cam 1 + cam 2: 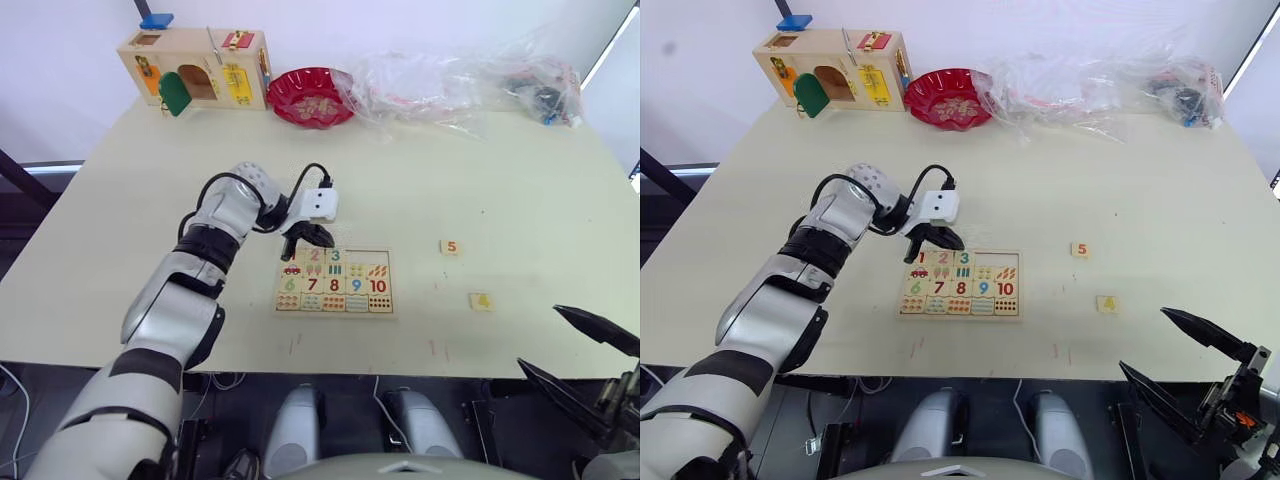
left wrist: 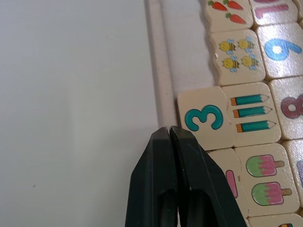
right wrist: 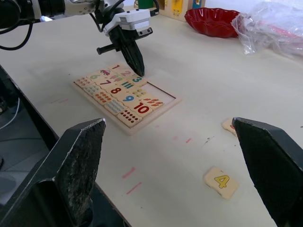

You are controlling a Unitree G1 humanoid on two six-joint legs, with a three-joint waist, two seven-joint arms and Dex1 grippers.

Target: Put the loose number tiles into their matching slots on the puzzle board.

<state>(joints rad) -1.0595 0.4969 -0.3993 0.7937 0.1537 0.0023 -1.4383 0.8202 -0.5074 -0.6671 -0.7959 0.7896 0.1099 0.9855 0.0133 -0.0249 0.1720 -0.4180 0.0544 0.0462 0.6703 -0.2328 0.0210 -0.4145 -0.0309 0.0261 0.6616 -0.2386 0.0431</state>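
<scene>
on the pale desk [image 1: 520,190], the puzzle board [image 1: 335,282] has 1 to 3 seated. the left tool [image 1: 306,236] is clenched empty over tile 3 [image 2: 204,118], probably pressing it flat. tiles 5 [image 1: 451,247] and 4 [image 1: 481,301] lie loose near the released right tool [image 1: 1192,362]. white wall behind.

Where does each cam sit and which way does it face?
Head stereo pair: on the head, looking down at the puzzle board and the left arm.
Left wrist: along the shut left pincer, its tip at the board's edge beside the 3 tile.
Right wrist: between the open right pincer fingers, across the table.
Shared: right wrist and head both show tile 4.
</scene>
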